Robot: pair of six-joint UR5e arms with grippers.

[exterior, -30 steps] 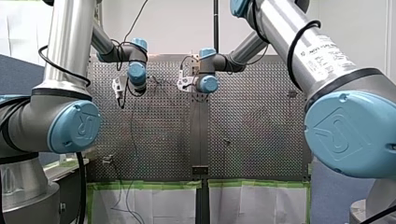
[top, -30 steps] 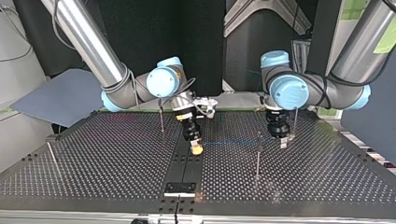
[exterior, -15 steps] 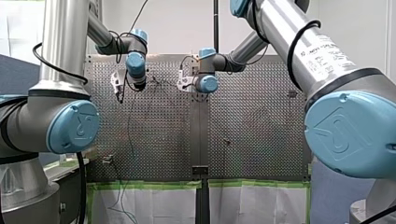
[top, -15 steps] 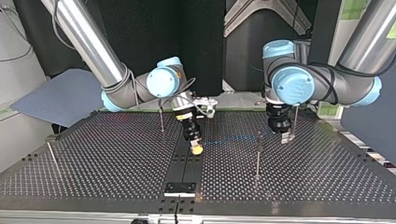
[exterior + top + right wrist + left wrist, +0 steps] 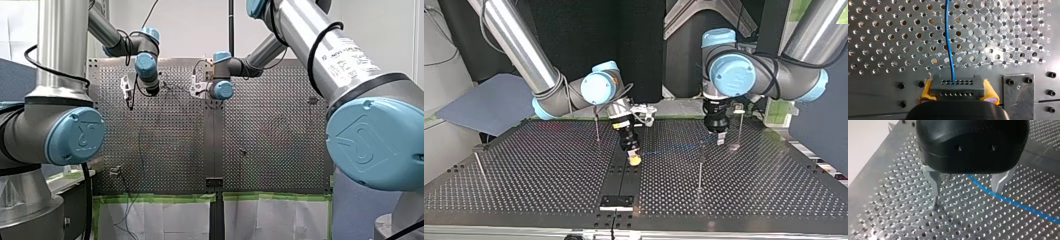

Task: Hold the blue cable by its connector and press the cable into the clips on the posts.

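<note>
My right gripper (image 5: 958,91) is shut on the grey connector (image 5: 956,83), its yellow pads (image 5: 926,91) clamping both ends. The thin blue cable (image 5: 948,37) leaves the connector and runs ahead over the perforated plate. In the top view my right gripper (image 5: 635,160) sits low at the centre rail, and the cable (image 5: 669,148) stretches toward my left gripper (image 5: 720,139). My left gripper (image 5: 966,198) hangs open above the plate, and the blue cable shows between its metal fingers (image 5: 934,185). The cable (image 5: 1018,205) passes just under one fingertip. Thin posts (image 5: 700,165) (image 5: 740,127) stand close by.
Two more posts (image 5: 596,125) (image 5: 479,167) rise on the top view's left half. A black rail (image 5: 624,180) runs down the table's middle. A bolted metal block (image 5: 1018,92) lies beside my right gripper. A grey sheet (image 5: 489,105) lies off the table's far left corner.
My left gripper has lifted and drawn back from the post at the top view's right, shifting slightly toward the view's left. My right gripper has stayed still on the connector.
</note>
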